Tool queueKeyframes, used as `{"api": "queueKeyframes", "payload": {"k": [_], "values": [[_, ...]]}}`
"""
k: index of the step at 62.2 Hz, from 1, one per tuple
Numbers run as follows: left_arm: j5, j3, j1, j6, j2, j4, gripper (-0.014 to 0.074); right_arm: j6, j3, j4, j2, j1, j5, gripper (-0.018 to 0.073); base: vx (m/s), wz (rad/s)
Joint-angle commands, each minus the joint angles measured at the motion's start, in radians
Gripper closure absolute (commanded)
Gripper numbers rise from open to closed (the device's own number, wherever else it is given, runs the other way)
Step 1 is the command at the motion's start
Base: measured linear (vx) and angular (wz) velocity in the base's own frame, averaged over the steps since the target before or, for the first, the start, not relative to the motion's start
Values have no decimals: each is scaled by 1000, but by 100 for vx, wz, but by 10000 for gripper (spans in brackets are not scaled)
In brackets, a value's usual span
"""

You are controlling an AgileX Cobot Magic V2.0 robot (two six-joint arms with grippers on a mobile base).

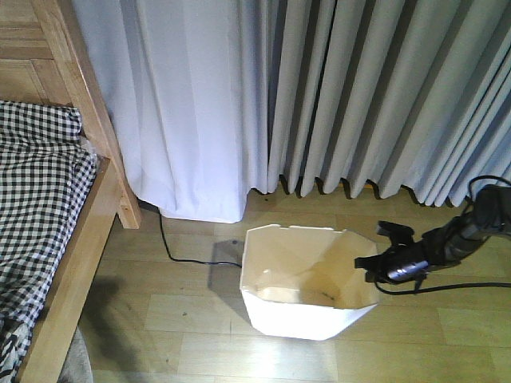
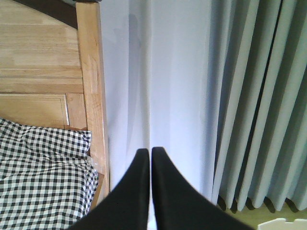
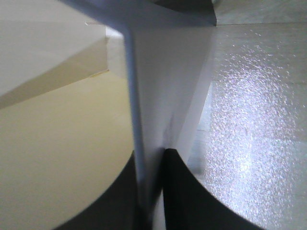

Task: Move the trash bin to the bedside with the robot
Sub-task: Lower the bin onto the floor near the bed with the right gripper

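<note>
Front view - one trash bin (image 1: 297, 317) stands upright on the wood floor (image 1: 200, 351), mouth up and walls tapering to the base. The long axis of its angular rim runs left-right. It sits right of the bed (image 1: 77, 239), apart from the frame and near the curtain (image 1: 319, 96). One bed, with checked bedding (image 1: 32, 199) on it. The right arm (image 1: 459, 231) reaches in from the right, and the right gripper (image 1: 374, 263) sits at the bin's right rim. One black cable (image 1: 180, 257) runs on the floor left of the bin.

Left wrist view - the left gripper (image 2: 149, 151) has its two fingers pressed together with only a hairline slit between them, holding nothing. It points at the curtain just right of the bed post (image 2: 91, 96). The checked bedding is at lower left. A sliver of the bin rim shows at the bottom right corner.

Right wrist view - the right gripper (image 3: 151, 158) is clamped on the bin's thin white wall, one finger on the cream inside and one outside. The wall runs straight away from the camera between them. The glossy floor is to the right.
</note>
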Motion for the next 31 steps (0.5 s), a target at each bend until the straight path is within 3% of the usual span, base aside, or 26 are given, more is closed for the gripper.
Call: {"api": "queueKeyframes", "payload": {"k": [1,31], "values": [[-78,28,-5,-9,-10,-3,602,7,-37,42,-62,28,165,562,0,0],[-78,28,-5,-9,-10,-3,602,64,-164,54,29,55,160,558,0,0]]}}
